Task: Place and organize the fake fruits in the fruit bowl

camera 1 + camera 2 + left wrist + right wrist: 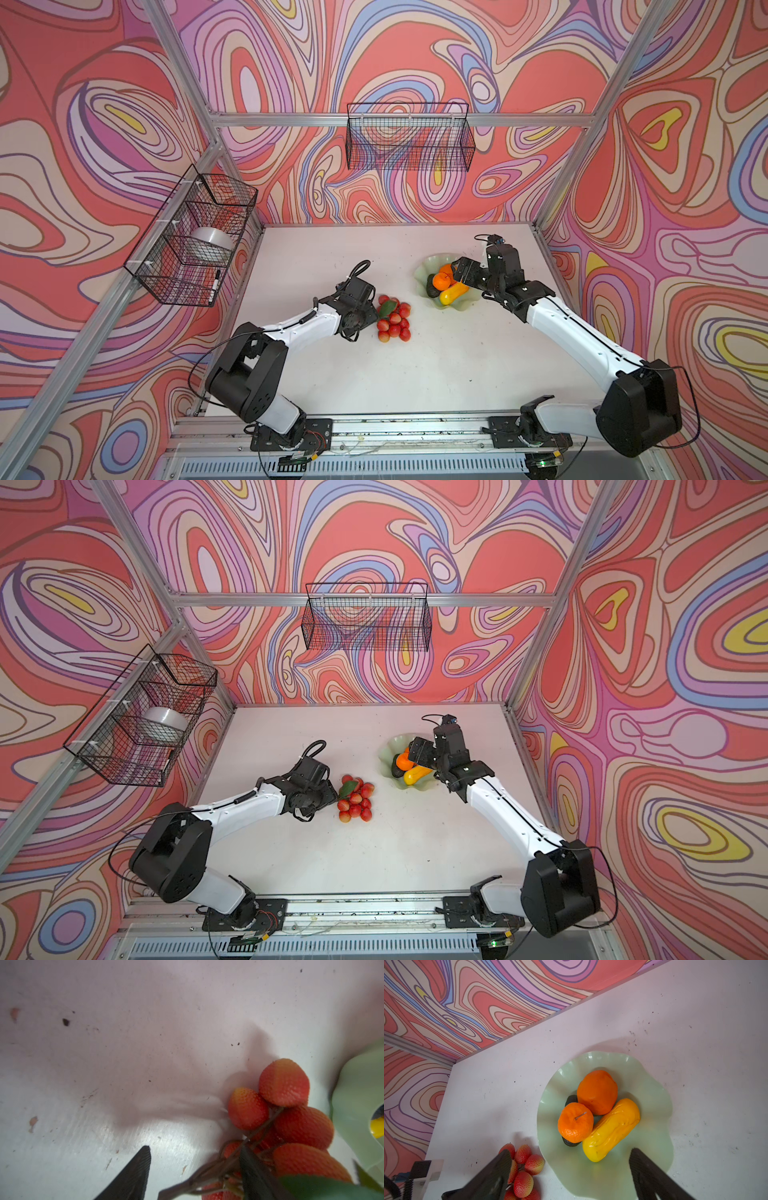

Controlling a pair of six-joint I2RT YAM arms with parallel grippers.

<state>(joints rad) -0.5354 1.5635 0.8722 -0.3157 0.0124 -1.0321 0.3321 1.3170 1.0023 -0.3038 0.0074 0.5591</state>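
The fruit bowl [654, 1095] sits toward the far right of the surface [415, 374]. It holds the larger orange [598, 1092], the smaller stemmed orange [575, 1123] and the yellow-orange fruit [610, 1130]. The avocado [571, 1100] is there too, only a dark sliver under the oranges in the right wrist view.

The red cluster [394, 319] with its leaf [385, 308] lies on the surface just beside the bowl, outside it.

The left wrist view shows the left claw [195, 1148]. Its fingers are apart, one among the cluster's brown stems, the other over bare surface.

The right claw [570, 1151] hangs over the bowl, spread wide and gripping nothing.
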